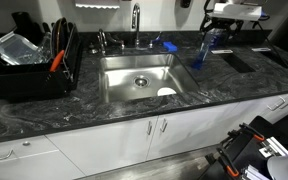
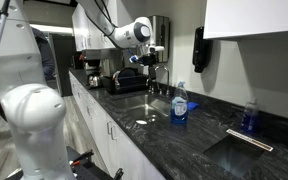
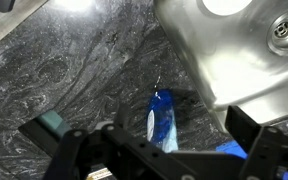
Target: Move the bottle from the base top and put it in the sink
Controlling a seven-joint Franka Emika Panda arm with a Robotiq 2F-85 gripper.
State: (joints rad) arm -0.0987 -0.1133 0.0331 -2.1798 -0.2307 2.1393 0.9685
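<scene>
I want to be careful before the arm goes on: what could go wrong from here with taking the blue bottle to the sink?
1. The bottle is tall and slim and stands free on the counter. The open claw hangs above it; if it comes down off-centre, it could tip the bottle over.
2. A white thing lies in the sink. The bottle may land on it and fall.

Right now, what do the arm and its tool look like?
The arm is glossy white, built of bulky rounded links, with a greyish round cap on one joint. The tool is black, with two blocky fingers and a small teal patch on one side.
</scene>
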